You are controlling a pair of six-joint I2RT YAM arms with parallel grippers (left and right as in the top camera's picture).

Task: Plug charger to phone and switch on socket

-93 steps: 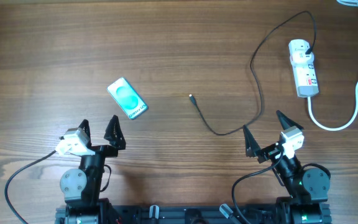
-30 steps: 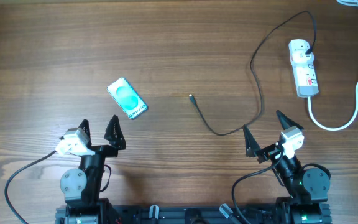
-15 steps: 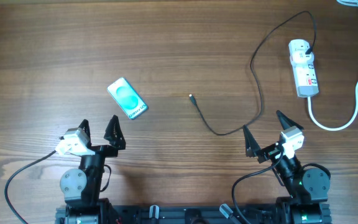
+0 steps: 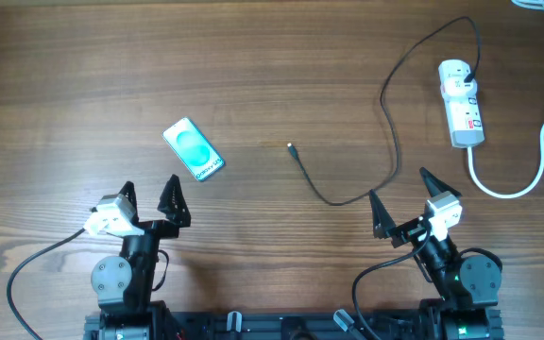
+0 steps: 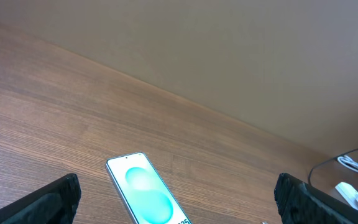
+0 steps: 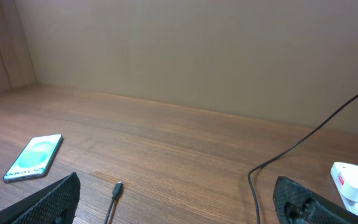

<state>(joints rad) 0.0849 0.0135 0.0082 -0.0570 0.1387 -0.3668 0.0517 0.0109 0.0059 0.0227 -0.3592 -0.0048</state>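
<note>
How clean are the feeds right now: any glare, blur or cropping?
Overhead: even light, sharp, no glare on the phone. Left wrist: phone's lower end cut off by the frame edge. Right wrist: slightly soft, tip of the charger small but visible.

We took this for a robotics lab bench. A black left robot arm [image 4: 119,277] and a black right robot arm [image 4: 466,276] stood fixed at the near edge of a brown wood-grain worktop [image 4: 253,57]. A plain beige backboard [image 6: 197,50] closed it off behind, and a white elongated power strip [image 4: 462,104] lay plugged in on it.
</note>
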